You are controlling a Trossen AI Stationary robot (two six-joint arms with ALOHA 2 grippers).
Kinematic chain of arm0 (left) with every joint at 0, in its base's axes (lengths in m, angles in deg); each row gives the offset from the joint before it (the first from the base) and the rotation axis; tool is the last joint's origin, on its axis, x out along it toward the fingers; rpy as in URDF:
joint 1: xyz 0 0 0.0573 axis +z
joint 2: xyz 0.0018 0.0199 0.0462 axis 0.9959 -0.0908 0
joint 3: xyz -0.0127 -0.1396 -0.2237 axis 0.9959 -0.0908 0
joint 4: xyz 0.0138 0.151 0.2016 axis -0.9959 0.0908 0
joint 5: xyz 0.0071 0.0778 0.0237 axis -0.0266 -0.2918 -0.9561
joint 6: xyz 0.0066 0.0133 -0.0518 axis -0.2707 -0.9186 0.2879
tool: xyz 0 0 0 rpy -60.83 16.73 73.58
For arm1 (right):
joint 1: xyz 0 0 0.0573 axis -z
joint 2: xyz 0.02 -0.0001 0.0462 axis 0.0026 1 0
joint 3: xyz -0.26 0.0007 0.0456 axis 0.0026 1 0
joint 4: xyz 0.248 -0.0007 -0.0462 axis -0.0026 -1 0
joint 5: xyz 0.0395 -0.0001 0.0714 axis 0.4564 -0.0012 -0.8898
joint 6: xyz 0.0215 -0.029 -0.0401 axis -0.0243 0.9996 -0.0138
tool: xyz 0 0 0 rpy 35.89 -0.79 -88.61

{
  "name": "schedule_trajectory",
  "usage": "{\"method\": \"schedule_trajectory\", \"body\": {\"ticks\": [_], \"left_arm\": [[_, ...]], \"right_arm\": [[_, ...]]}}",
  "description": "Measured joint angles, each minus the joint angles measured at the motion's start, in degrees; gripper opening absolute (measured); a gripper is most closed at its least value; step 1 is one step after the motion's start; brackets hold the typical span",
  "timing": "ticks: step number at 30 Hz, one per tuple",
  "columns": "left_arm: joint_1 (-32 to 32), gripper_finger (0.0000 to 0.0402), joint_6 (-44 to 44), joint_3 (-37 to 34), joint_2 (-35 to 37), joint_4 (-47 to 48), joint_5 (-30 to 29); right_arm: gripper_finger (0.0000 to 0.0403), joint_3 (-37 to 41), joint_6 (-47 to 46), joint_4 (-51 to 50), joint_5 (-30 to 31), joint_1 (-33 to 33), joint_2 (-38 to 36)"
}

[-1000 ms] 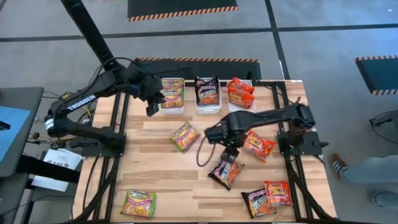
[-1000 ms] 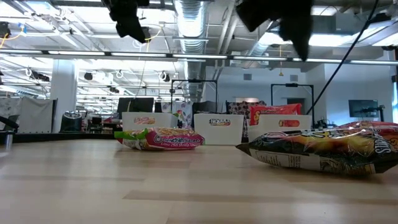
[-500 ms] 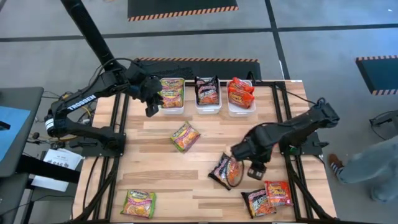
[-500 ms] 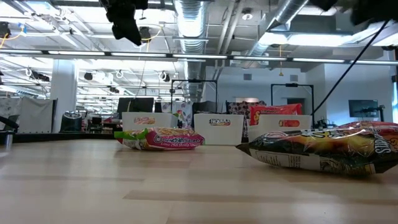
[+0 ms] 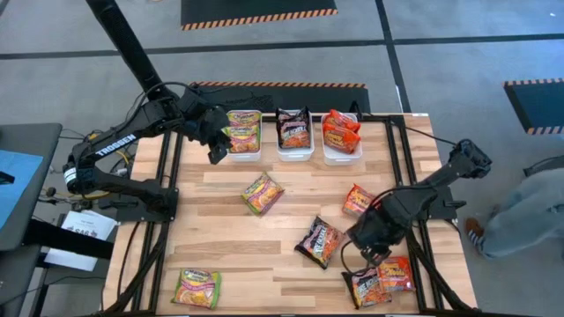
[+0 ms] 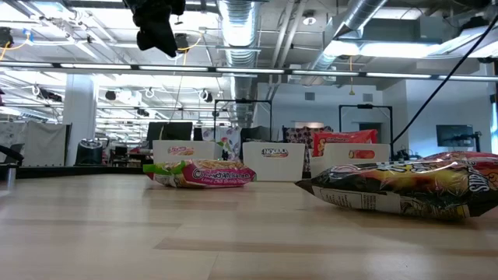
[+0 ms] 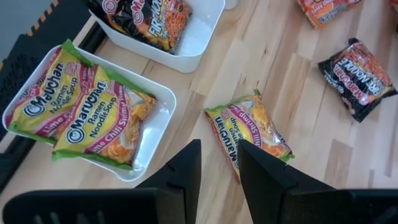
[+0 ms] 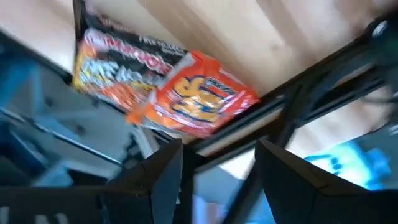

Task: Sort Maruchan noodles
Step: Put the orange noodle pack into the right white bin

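Note:
Maruchan noodle packets lie on the wooden table: a green-yellow one (image 5: pixel 262 193) in the middle, a dark one (image 5: pixel 320 240), a red one (image 5: pixel 357 199), a dark (image 5: pixel 366 286) and a red (image 5: pixel 394 273) pair at the near right, and a green one (image 5: pixel 196 287) at the near left. Three white bins at the far edge hold green (image 7: pixel 87 109), dark (image 5: pixel 293 130) and red (image 5: pixel 339 132) packets. My left gripper (image 7: pixel 219 171) hovers open and empty beside the green bin. My right gripper (image 8: pixel 217 165) stands open and empty above the near-right pair (image 8: pixel 186 102).
The black frame rails (image 5: pixel 414 238) run along the table's right side, close under my right arm. A person's leg (image 5: pixel 529 233) shows on the floor beyond the right edge. Bare wood lies between the middle packets and the near-left one.
My right gripper has swung from above the dark packet in the table's middle toward the right and near edges, turning as it went, and now stands over the near-right pair. The packets lie where they were. My left gripper has stayed by the green bin.

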Motion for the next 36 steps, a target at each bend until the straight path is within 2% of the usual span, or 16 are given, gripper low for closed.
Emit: {"method": "schedule_trajectory", "body": {"ticks": [7, 18, 28, 36], "left_arm": [[0.0, 0.009, 0.88, 0.0, 0.0, 0.11, 0.0], [0.0, 0.009, 3.48, 0.0, 0.0, 0.42, -0.02], [0.02, 0.009, -0.77, 0.0, -0.02, 1.84, -0.02], [0.02, 0.009, -3.92, 0.0, -0.02, 1.9, -0.04]], "right_arm": [[0.0228, 0.21, -18.66, 1.41, -0.28, -2.89, 1.06], [0.0228, 0.21, -35.73, 7.21, 4.42, -6.34, 1.55], [0.0228, 0.21, -43.93, 7.68, 6.52, -7.43, 1.55], [0.0228, 0.21, -44.4, 7.55, 12.27, -7.37, 1.55]]}}
